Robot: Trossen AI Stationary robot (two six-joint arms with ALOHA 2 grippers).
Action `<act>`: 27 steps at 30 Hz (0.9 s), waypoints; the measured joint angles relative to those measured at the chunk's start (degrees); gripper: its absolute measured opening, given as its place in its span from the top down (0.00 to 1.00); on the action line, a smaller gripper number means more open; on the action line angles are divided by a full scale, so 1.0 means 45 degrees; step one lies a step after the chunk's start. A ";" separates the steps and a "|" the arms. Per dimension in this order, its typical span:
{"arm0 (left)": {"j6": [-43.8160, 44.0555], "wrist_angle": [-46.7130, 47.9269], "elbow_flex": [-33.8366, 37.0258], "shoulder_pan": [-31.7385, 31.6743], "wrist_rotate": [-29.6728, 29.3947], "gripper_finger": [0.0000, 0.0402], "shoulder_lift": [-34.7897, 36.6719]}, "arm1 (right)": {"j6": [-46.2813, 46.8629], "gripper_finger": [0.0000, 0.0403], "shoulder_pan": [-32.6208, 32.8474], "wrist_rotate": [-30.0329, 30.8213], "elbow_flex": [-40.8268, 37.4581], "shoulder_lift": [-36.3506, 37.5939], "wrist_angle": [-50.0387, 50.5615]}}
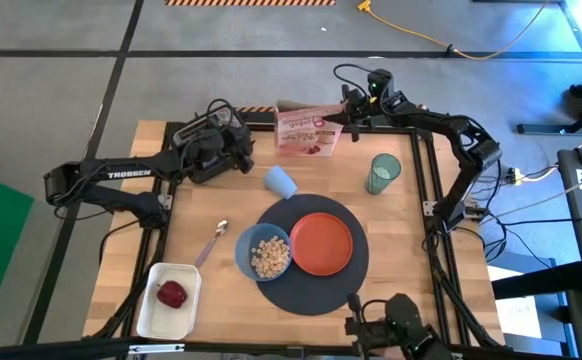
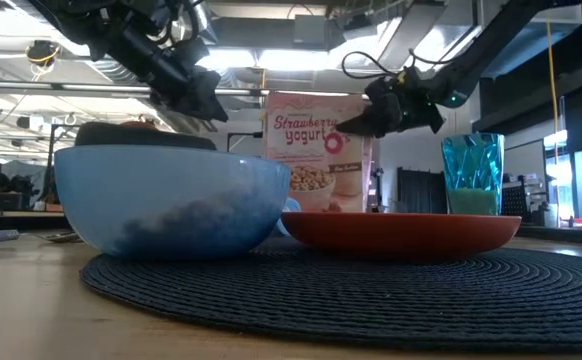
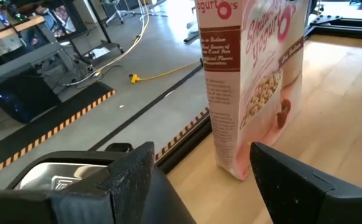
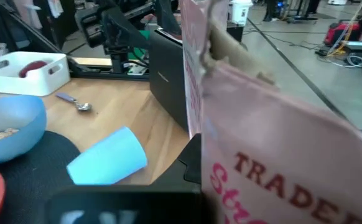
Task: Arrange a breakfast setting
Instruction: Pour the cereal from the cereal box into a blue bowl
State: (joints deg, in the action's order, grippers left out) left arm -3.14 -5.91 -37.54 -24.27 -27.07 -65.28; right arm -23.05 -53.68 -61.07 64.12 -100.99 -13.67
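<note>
Right gripper (image 1: 349,108) is at the far edge of the table, hard up against the top of the pink cereal box (image 1: 308,131); whether its fingers are clamped on the box or not, I can't tell. Left gripper (image 1: 239,140) hovers just beside the box, fingers spread wide with nothing between them. Down the middle, the dark mat (image 1: 316,285) carries the orange plate (image 1: 321,243), and the blue bowl (image 1: 263,252) with cereal sits on the mat's left edge, touching the plate. The green cup (image 1: 382,172) stands upright off the mat, toward the far right. The spoon (image 1: 212,241) lies on bare wood left of the bowl. The small blue cup (image 1: 280,181) lies tipped over near the mat's far edge. The apple (image 1: 172,294) rests in a white tray (image 1: 154,312) at the near left corner.
</note>
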 joint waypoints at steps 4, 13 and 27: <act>0.0005 0.0033 0.0005 0.0000 -0.0001 0.35 0.0000 | -0.0001 0.99 -0.0017 0.0006 -0.0005 0.0071 0.0053; 0.0000 0.0064 0.0005 0.0000 -0.0010 0.35 0.0000 | 0.0405 0.79 0.0002 0.1008 -0.0034 0.0131 0.0131; -0.0010 0.0092 0.0007 0.0000 -0.0025 0.35 0.0005 | 0.0544 0.45 0.0002 0.0891 -0.0034 0.0926 0.0116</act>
State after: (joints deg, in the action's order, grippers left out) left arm -3.18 -5.49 -37.51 -24.27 -27.18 -65.25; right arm -20.60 -53.67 -57.06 63.96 -96.82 -13.15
